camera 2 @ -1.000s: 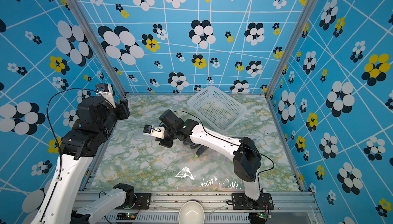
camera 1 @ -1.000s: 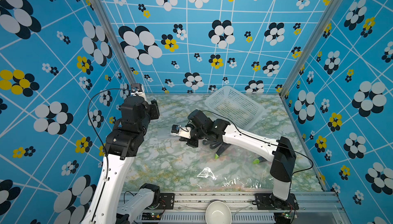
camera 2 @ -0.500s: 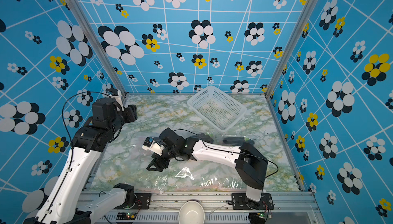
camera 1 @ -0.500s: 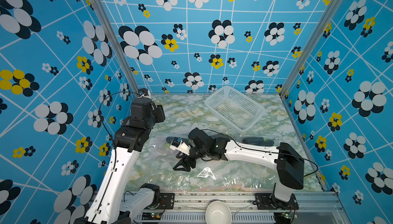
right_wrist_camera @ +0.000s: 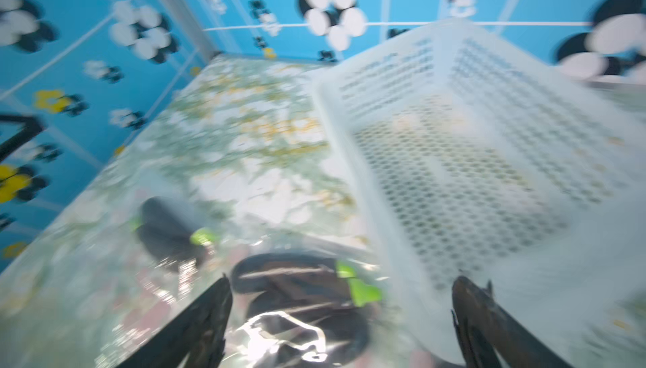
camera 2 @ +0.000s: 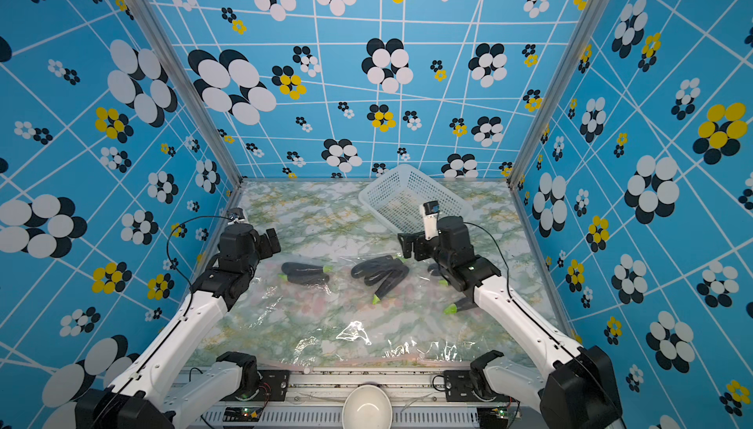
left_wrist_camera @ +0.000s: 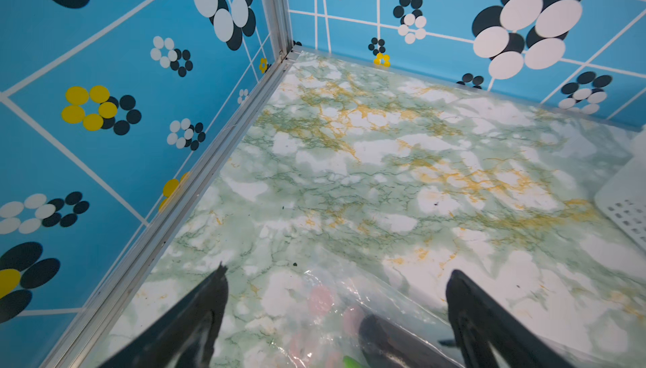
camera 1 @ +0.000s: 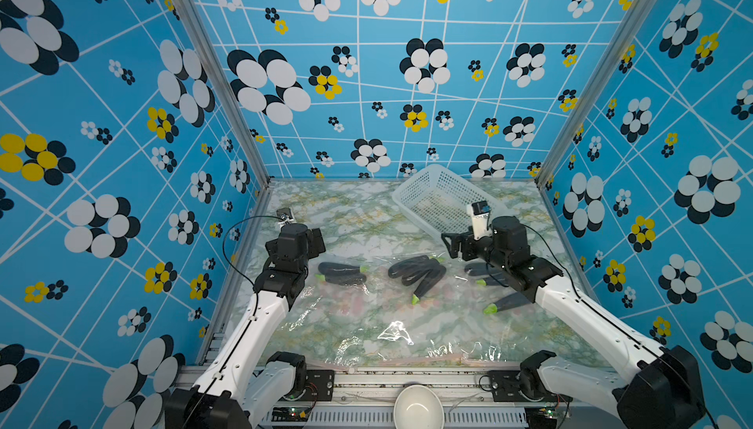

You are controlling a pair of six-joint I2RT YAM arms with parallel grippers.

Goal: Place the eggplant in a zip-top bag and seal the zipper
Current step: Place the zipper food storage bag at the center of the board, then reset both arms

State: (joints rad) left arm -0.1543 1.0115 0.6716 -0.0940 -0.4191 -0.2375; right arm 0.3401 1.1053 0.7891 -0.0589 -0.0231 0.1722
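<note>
Eggplant pair [camera 1: 341, 274] lies crosswise, stems opposite; left tool [left_wrist_camera: 335, 272] and right tool [right_wrist_camera: 341, 279] spread.

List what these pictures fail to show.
- Eggplants by the right arm: top views, partly covered by the arm.
- Bag zipper: top views, clear plastic and glare; sealed or not, cannot tell.
- Right wrist view: motion blur smears the basket.
- Bowl: top views, cut by the bottom edge.

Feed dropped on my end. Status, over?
Left gripper, right gripper: jaws open, empty. Eggplants on table under clear plastic; seal unclear. Basket by right gripper, not blocking.
</note>
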